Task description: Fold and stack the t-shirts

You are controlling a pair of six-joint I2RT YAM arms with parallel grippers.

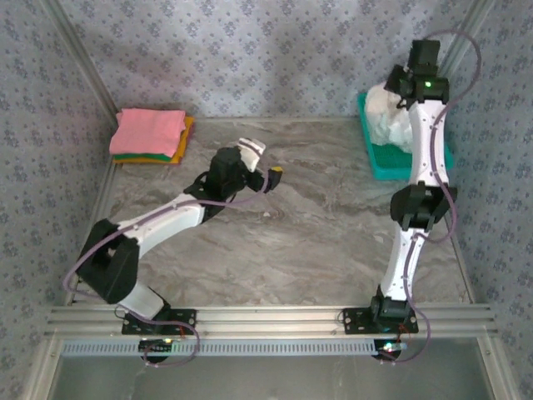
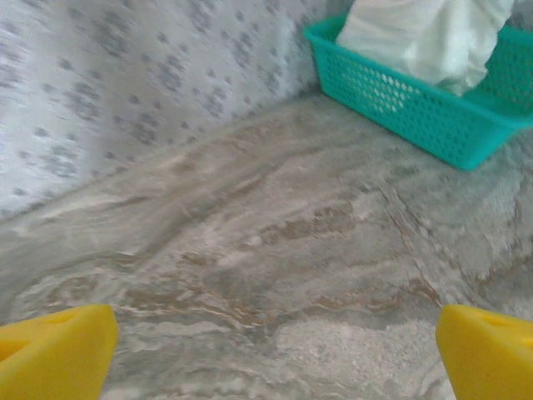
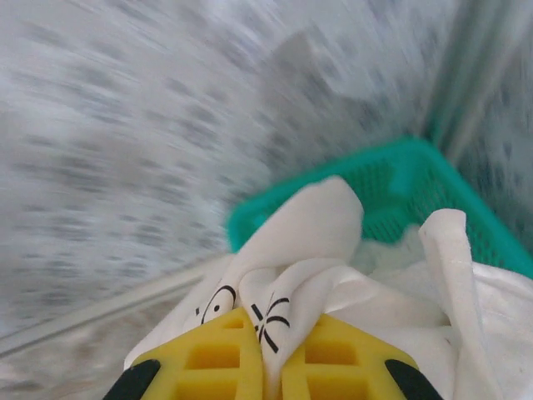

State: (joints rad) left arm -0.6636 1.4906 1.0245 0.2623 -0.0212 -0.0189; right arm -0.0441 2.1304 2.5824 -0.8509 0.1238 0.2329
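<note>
A white t-shirt (image 3: 316,250) with a small black mark rises bunched out of the teal basket (image 3: 400,179), pinched between the yellow fingers of my right gripper (image 3: 273,354), which is shut on it. From above, that white t-shirt (image 1: 385,112) sits in the basket (image 1: 385,158) at the back right under the right gripper (image 1: 405,83). A folded stack, pink t-shirt (image 1: 150,131) on top of green and orange ones, lies at the back left. My left gripper (image 1: 262,162) hovers open over the middle of the table, its yellow fingertips (image 2: 54,354) wide apart with nothing between them.
The marbled table (image 1: 316,225) is bounded by patterned walls at the back and sides. In the left wrist view the basket (image 2: 416,104) holding white cloth (image 2: 425,37) stands ahead to the right. A metal rail (image 1: 266,321) runs along the near edge.
</note>
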